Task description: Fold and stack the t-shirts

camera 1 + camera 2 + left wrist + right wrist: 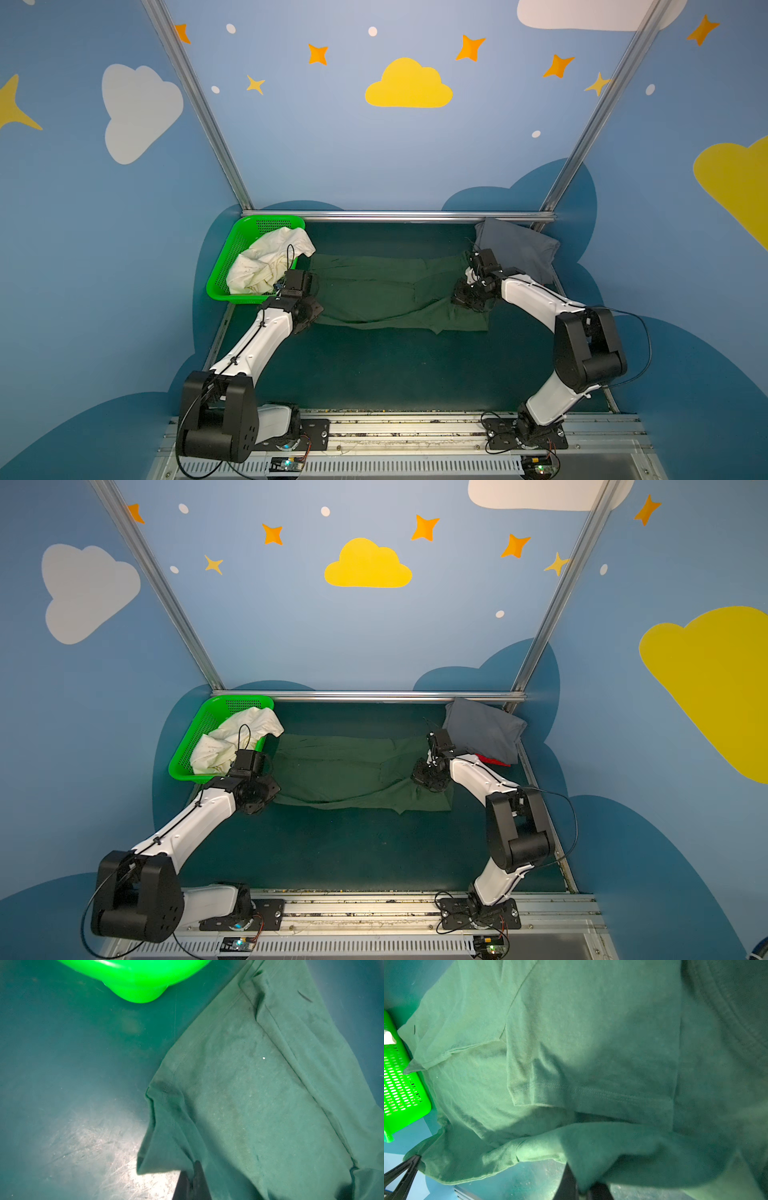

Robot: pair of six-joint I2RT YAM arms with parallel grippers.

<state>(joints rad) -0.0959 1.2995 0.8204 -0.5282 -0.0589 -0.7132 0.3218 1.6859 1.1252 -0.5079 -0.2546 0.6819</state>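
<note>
Blue cloud-and-star walls point(332, 145), teal mat point(374, 365)

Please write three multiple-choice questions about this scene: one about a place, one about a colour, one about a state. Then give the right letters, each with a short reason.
1. Where does the cream-white t-shirt lie?
A) in the green basket
B) spread flat on the mat
C) on the metal rail

2. What colour shows under the folded grey t-shirt?
A) yellow
B) red
C) white

3. How is the dark green t-shirt held?
A) it lies free
B) one gripper pinches it
C) both grippers pinch it

Answers:
1 A: both top views show it crumpled inside the basket.
2 B: the red t-shirt peeks out at the near edge.
3 C: the wrist views show the left gripper and the right gripper shut on green cloth.
</note>
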